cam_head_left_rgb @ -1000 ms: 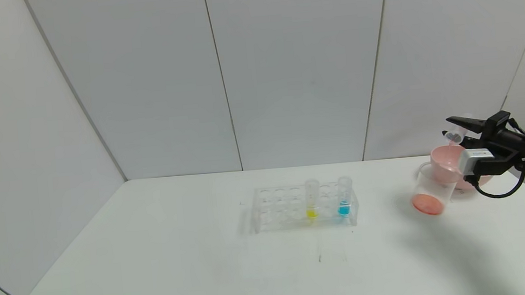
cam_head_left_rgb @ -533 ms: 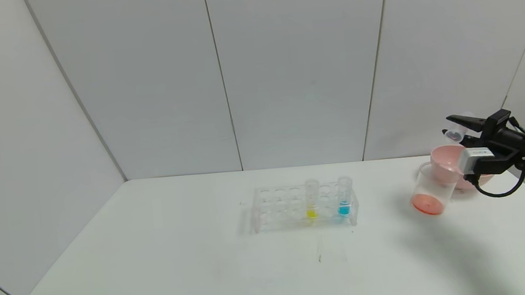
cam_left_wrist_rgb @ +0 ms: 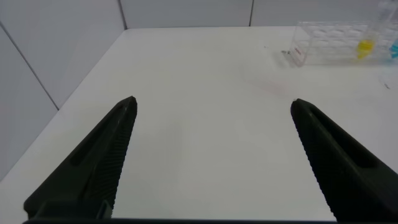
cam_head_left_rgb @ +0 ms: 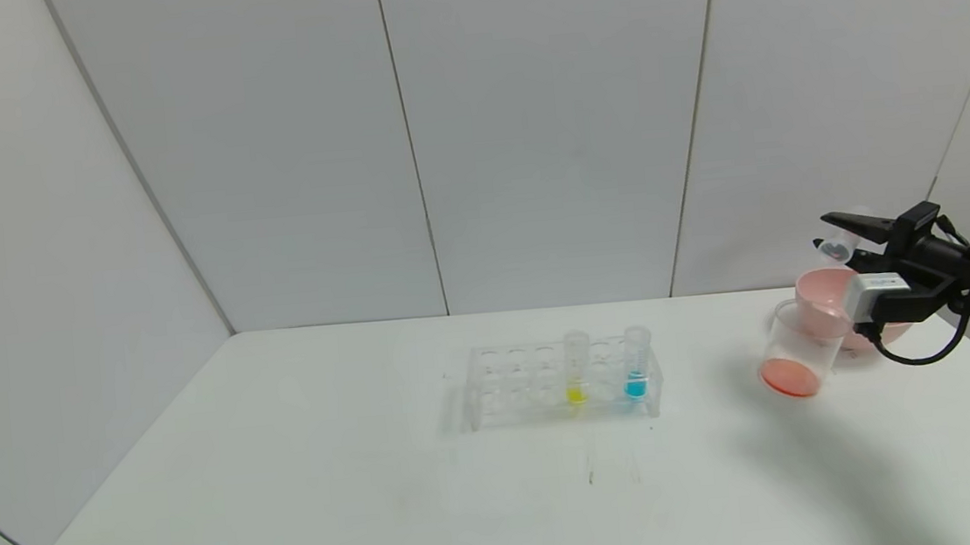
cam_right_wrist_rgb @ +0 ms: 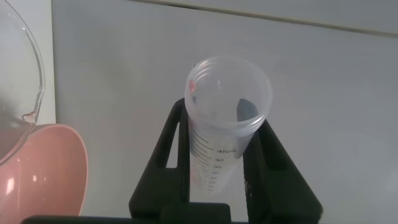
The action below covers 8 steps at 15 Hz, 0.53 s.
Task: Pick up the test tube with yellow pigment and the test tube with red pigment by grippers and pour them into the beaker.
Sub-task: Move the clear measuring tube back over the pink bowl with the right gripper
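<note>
**Emptied red tube tipped over the beaker, yellow tube in the rack**

While the right gripper (cam_head_left_rgb: 833,235) hangs above the far right side of the table, its two black fingers are clamped on the test tube with red pigment (cam_head_left_rgb: 838,248), which lies tipped nearly level with its open mouth turned toward the head camera. In the right wrist view this tube (cam_right_wrist_rgb: 225,124) is clear plastic with printed volume marks down its side; it looks drained, with only a small red trace inside the rim. Just below it stands the beaker (cam_head_left_rgb: 797,349), a clear cup with a layer of red-orange liquid over its round base. A pink bowl (cam_head_left_rgb: 830,299) sits right behind the beaker, partly hidden by the gripper's white block.

The test tube with yellow pigment (cam_head_left_rgb: 577,368) stands upright in a clear plastic rack (cam_head_left_rgb: 512,386) near the middle of the table, yellow liquid at its tip. A blue-tipped tube (cam_head_left_rgb: 636,362) stands upright in the same rack, just to the yellow one's right.

The left gripper (cam_left_wrist_rgb: 211,155) shows only in its own wrist view, fingers spread wide with nothing between them, above bare table well apart from the rack.

The table (cam_head_left_rgb: 294,500) is plain white and matte. Pale grey wall panels (cam_head_left_rgb: 542,127) with thin dark seams close it in behind and at the sides.
</note>
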Each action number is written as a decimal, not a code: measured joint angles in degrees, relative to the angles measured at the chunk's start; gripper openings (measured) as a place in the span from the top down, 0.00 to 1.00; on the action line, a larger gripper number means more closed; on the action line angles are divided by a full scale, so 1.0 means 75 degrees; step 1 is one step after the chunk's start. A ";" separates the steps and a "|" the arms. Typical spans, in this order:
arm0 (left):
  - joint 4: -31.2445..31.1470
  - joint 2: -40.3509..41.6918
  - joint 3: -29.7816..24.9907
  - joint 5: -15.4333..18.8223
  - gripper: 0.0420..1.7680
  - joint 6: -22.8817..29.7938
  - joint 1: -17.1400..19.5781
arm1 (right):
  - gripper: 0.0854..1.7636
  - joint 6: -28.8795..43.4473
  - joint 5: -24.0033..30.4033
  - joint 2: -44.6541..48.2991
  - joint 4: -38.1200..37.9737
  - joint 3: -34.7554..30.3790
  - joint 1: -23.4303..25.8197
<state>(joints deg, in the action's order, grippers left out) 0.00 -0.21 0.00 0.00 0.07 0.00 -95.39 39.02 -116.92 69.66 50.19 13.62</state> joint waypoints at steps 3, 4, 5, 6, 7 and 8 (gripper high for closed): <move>0.0000 0.0000 0.0000 0.0000 0.00 0.0000 0.0000 | 0.73 0.0278 -0.0146 0.0018 -0.0059 -0.0003 0.0021; 0.0000 0.0000 0.0000 0.0000 0.00 0.0000 0.0000 | 0.73 0.0636 -0.0270 0.0050 -0.0102 -0.0007 0.0062; 0.0000 0.0000 0.0000 0.0000 0.00 0.0000 0.0000 | 0.73 0.1143 -0.0449 0.0099 -0.0193 -0.0023 0.0140; 0.0000 0.0000 0.0000 0.0000 0.00 0.0000 0.0000 | 0.73 0.1760 -0.0762 0.0176 -0.0390 -0.0033 0.0237; 0.0000 0.0003 0.0000 0.0000 0.00 0.0000 0.0000 | 0.73 0.2423 -0.1079 0.0242 -0.0588 -0.0033 0.0294; 0.0000 0.0000 0.0000 0.0000 0.00 0.0000 0.0000 | 0.73 0.3231 -0.1404 0.0301 -0.0722 -0.0008 0.0330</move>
<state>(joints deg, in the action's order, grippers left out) 0.00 -0.21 0.00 0.00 0.07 0.00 -71.16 28.49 -114.66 64.24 50.13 16.09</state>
